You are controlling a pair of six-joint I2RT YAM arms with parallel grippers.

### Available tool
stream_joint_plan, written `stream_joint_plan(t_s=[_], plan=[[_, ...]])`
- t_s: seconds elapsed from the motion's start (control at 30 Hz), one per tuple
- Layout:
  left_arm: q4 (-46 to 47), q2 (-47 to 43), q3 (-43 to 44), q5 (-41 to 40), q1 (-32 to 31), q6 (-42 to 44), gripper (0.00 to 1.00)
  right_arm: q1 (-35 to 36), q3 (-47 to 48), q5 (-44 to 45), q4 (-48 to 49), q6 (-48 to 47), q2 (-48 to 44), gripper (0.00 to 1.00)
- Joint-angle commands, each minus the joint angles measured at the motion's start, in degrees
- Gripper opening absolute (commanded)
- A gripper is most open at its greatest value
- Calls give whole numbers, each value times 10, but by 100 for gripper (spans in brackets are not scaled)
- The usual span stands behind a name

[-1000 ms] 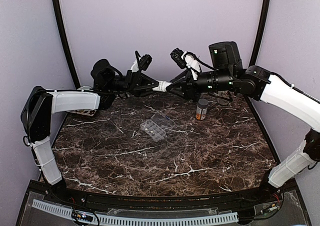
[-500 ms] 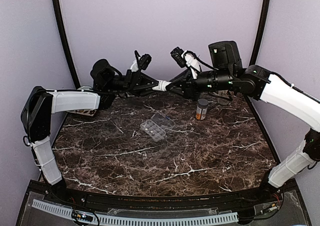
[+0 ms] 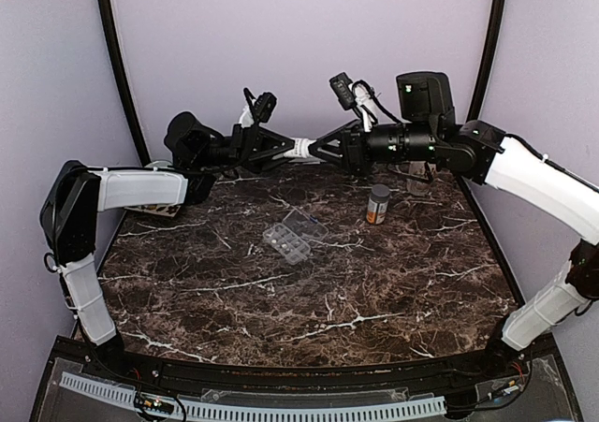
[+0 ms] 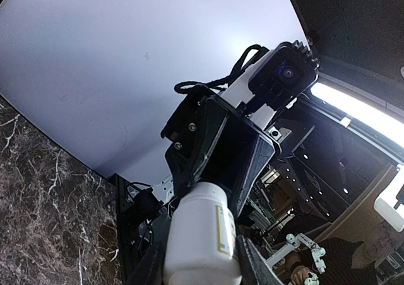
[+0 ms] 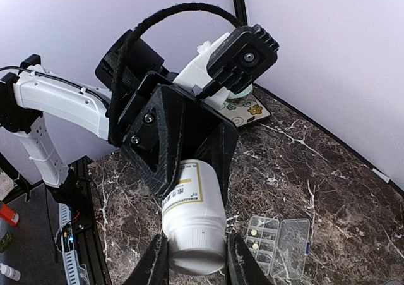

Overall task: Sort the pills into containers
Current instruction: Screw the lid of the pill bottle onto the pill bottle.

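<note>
Both grippers hold one small white bottle (image 3: 301, 148) in the air above the table's back edge. My left gripper (image 3: 291, 149) is shut on its body, which fills the left wrist view (image 4: 201, 234) between my fingers (image 4: 252, 267). My right gripper (image 3: 317, 149) is shut on its ribbed cap end (image 5: 192, 250). The left gripper (image 5: 177, 133) faces the right wrist camera. The clear organiser box (image 3: 292, 238) lies open on the marble table, its lid flat. Two small pills (image 5: 254, 232) sit in its compartments (image 5: 260, 237).
An amber bottle (image 3: 378, 203) with a grey cap stands right of the organiser. A sticker sheet (image 3: 154, 209) lies at the back left, also in the right wrist view (image 5: 243, 111). Purple walls enclose the table (image 3: 309, 300).
Both grippers have lifted the white bottle a little higher, and both wrists have tilted up. The organiser and amber bottle have not moved.
</note>
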Motion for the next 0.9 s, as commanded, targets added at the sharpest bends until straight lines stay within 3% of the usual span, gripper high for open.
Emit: stream_joint_plan(t_s=[0.0,0.33,0.63,0.87], plan=[[75,-5,1,-38,-17,-14,0,-2,-8,-26,69,69,17,7],[96,-9,-5,-68,-23,-14,0,-11,-17,-38,102,148,30,7],[-59,-38,18,-65,-49,113,0,-12,17,-11,50,184,50,6],[-71,-39,25,-74,-54,134,0,-18,5,-28,85,247,55,6]])
